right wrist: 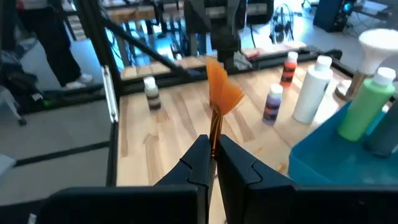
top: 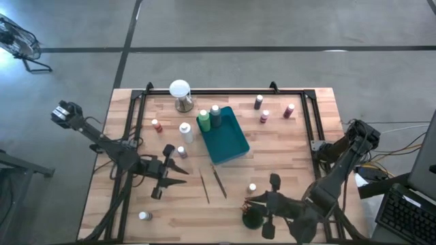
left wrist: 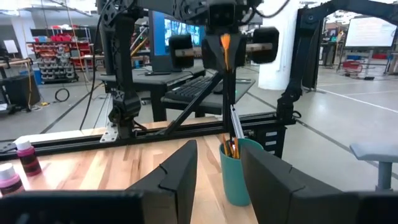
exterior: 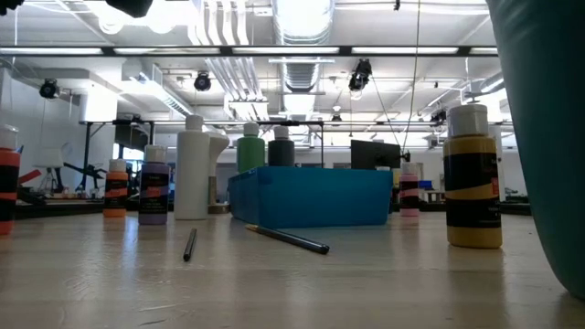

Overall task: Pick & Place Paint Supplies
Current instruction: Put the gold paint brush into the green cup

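1. Right hand (right wrist: 211, 155), bottom middle of the high view, pinches an orange brush (right wrist: 219, 99) upright.
2. A teal cup (top: 251, 216) sits right below it.
3. Left hand (top: 178, 173) waits half-open, left.

Grey concrete floor (top: 272, 27) with dark seam lines around the wood table (top: 286, 143). Fan (top: 17, 41) on the floor past the table's far-left corner. Ceiling (exterior: 302, 27) has exposed ducts and bright strip lights. Desk with keyboard (left wrist: 196, 87) and monitor (left wrist: 165, 37) beyond the table edge; red shelving (left wrist: 59, 59) further back.
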You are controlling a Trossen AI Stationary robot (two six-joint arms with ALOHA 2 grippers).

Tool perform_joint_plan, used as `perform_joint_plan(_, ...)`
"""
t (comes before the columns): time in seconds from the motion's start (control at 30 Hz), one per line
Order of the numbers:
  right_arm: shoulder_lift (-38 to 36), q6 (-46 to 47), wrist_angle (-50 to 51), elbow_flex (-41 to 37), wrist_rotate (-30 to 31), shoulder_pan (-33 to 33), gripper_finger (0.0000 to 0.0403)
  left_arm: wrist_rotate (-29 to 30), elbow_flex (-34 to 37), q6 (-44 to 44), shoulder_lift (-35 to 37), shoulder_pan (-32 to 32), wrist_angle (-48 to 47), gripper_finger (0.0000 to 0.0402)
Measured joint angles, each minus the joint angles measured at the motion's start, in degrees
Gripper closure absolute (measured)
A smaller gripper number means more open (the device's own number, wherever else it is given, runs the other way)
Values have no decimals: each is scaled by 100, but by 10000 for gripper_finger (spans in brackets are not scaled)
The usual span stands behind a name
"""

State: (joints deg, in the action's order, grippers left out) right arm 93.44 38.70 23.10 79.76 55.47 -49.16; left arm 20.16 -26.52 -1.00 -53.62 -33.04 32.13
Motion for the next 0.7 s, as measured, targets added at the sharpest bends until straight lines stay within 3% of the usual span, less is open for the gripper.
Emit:
perform_joint_plan(0.17, 218, 231, 68, -19, -51, -44, 392, 73, 0, -64, 23, 1, -2, 271)
perform_joint_plan(0.43, -16, 417, 270, 171, -34, -367, 392, 75, 0, -58, 25, 1, -3, 271)
perform_joint_plan(0.7, 66, 1566, 929, -16, 40, -545, 392, 93, 0, -102, 25, 9, 4, 271)
